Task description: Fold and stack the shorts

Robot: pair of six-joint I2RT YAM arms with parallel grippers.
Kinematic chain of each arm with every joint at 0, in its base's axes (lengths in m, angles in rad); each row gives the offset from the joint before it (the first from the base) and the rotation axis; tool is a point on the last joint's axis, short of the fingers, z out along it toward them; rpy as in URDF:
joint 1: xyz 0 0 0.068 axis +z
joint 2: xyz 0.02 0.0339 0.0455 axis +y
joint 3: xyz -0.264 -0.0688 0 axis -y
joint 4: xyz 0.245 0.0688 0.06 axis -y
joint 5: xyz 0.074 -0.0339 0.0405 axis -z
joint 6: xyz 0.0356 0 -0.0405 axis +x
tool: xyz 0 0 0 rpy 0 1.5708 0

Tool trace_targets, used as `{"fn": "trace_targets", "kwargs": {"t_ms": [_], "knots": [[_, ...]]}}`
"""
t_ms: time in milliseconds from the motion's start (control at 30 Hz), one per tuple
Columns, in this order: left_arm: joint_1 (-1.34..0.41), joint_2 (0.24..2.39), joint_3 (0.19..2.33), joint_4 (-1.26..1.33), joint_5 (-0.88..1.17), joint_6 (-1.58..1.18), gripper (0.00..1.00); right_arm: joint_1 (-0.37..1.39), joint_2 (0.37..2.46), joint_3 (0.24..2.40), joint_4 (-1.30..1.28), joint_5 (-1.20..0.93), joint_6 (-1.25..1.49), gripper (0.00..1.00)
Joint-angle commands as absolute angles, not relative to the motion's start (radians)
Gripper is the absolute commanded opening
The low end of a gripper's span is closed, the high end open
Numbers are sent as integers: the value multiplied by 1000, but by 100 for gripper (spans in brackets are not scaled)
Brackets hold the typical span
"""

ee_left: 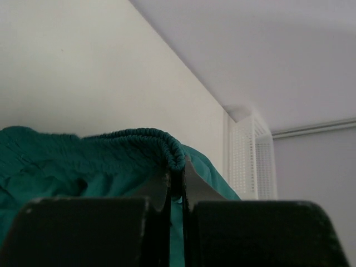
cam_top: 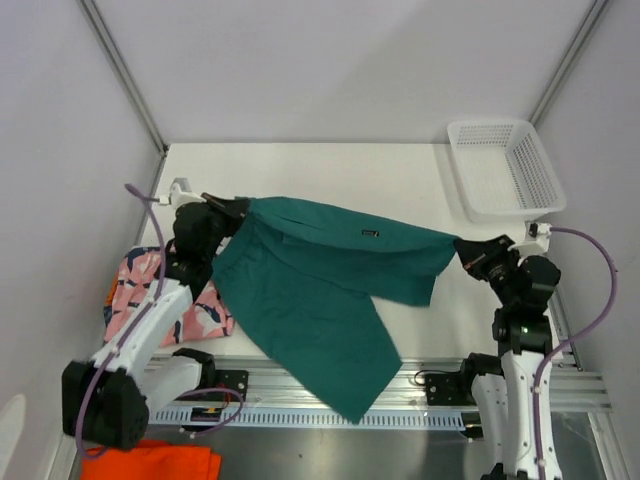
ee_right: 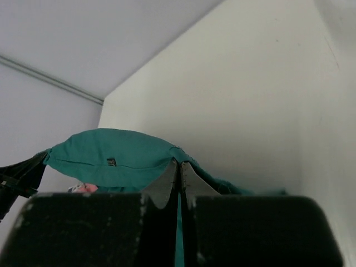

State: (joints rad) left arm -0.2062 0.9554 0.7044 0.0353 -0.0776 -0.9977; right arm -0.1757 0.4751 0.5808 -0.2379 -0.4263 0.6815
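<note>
The teal shorts hang stretched between both arms above the white table, one leg drooping over the near edge. My left gripper is shut on the elastic waistband at the left end. My right gripper is shut on the fabric's right edge. In the right wrist view the teal shorts sag away to the left. The pink shark shorts lie folded at the table's left side, partly under the left arm. The graphic print shorts are out of view.
A white mesh basket stands at the back right corner and shows as white mesh in the left wrist view. An orange cloth lies below the table's near edge at the left. A metal rail runs along the front.
</note>
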Motion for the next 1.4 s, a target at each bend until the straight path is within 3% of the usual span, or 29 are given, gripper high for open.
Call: {"fn": "trace_targets", "kwargs": {"t_ms": [0,200,333,533,567,600,633,700,967,1133,1367], "knots": [[-206,1107,698,403,-123,-1017,0,-176,593,494,51,-365,716,0],[-207,1504,897,595,-97,-1017,0,-172,935,531,377,-333,707,0],[-206,1710,1081,612,-104,-1014,0,-166,1284,688,527,-319,689,0],[-196,1946,1391,542,-114,-1000,3,-156,1742,1112,658,-406,725,1],[-193,1997,1507,502,-104,-999,43,-156,1840,1171,629,-422,733,24],[-184,2015,1549,442,-92,-999,70,-155,1870,1268,559,-420,736,82],[-181,2028,1583,323,-86,-996,96,-149,1885,1291,530,-396,733,98],[-175,2014,1646,237,-92,-977,99,-141,1861,1304,458,-381,709,100],[-155,1795,1577,-174,-103,-940,99,-8,1603,1194,122,-402,438,100],[-104,1744,1500,-369,33,-914,99,233,1392,1024,-86,-264,324,97],[-31,1686,1287,-382,98,-847,99,566,1186,795,-189,-68,279,77]]}}
